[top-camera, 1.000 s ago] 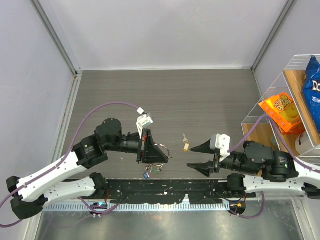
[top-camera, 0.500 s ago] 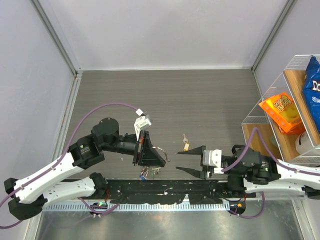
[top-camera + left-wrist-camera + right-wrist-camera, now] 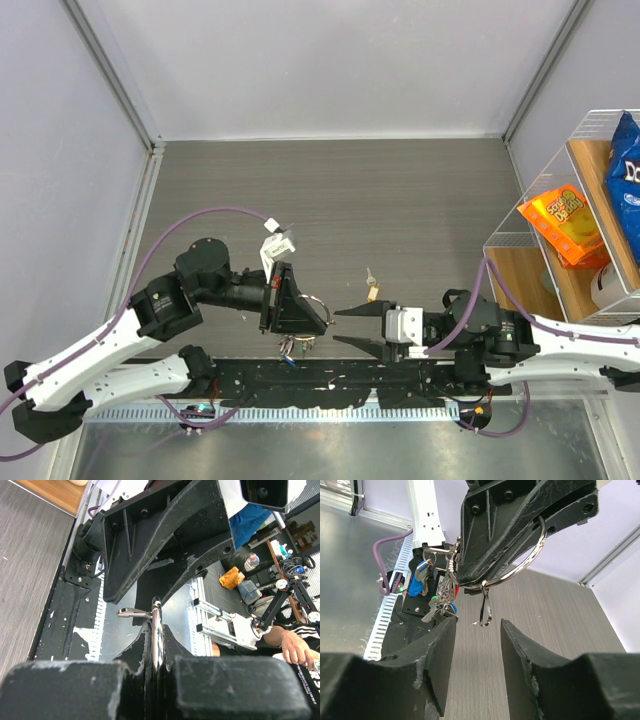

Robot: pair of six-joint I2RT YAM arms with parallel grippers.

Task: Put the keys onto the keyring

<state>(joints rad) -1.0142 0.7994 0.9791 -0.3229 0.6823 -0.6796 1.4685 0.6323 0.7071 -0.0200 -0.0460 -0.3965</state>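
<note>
Left fingers [image 3: 134,652] clamped on keyring [image 3: 532,560]; right fingers [image 3: 437,650] apart. Risk: bumping the dangling clip [image 3: 485,611] twists the keyring loose.

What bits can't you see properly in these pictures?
Keyring: top view, mostly hidden under the left gripper; left wrist view shows it only edge-on.
Hanging keys: right wrist view, the lower ones sit behind the right gripper's finger, so no exact count.
Yellow key: top view, too small to show its teeth.
</note>
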